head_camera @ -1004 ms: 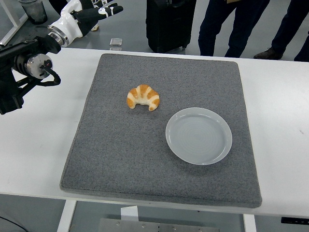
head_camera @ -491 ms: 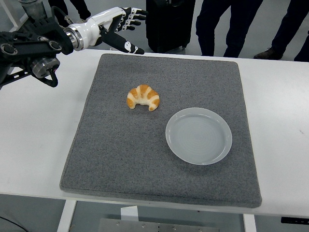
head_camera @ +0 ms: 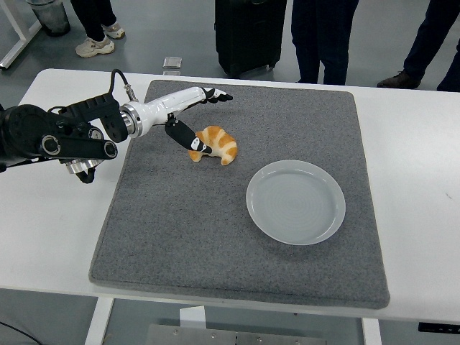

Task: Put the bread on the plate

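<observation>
Although the left hand (head_camera: 192,115) had reached the bread (head_camera: 213,144), no grasp was yet established. Its fingers (head_camera: 215,95) were spread wide over the far side of the croissant-shaped bread, and the thumb sat at its left edge; contact there could not be confirmed. The bread lay on the grey mat (head_camera: 180,230), near the mat's centre and apart from the plate (head_camera: 295,202), which stood empty to the right and nearer the table's (head_camera: 50,237) front edge. The task was judged to be at the approach stage. Closing on the bread, lifting it, carrying it rightward and setting it on the plate remained outstanding. The right hand was absent from view.
</observation>
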Robot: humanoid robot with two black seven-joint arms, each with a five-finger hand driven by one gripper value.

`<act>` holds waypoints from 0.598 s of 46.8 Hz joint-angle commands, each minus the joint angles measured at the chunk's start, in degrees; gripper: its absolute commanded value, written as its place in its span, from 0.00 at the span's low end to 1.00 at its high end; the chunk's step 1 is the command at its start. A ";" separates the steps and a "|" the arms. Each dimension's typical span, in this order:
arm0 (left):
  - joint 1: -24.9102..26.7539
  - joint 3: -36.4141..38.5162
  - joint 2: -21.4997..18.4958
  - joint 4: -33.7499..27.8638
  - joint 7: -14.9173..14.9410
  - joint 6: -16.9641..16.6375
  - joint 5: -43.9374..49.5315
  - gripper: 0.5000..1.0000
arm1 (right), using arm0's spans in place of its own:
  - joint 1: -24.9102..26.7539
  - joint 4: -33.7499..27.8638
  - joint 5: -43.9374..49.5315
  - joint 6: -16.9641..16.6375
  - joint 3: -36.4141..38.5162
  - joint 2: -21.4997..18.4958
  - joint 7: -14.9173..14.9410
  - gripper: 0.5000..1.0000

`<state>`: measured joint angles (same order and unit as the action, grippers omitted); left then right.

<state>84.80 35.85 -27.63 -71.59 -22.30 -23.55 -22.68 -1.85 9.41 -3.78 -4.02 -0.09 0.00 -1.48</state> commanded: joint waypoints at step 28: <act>-8.25 -4.56 4.60 9.45 -0.46 -0.10 -0.26 0.98 | 0.09 0.00 0.00 0.06 0.00 0.00 -0.01 0.90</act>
<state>77.19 31.28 -23.89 -63.22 -22.78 -23.64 -22.95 -1.78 9.41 -3.78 -3.95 -0.09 0.00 -1.50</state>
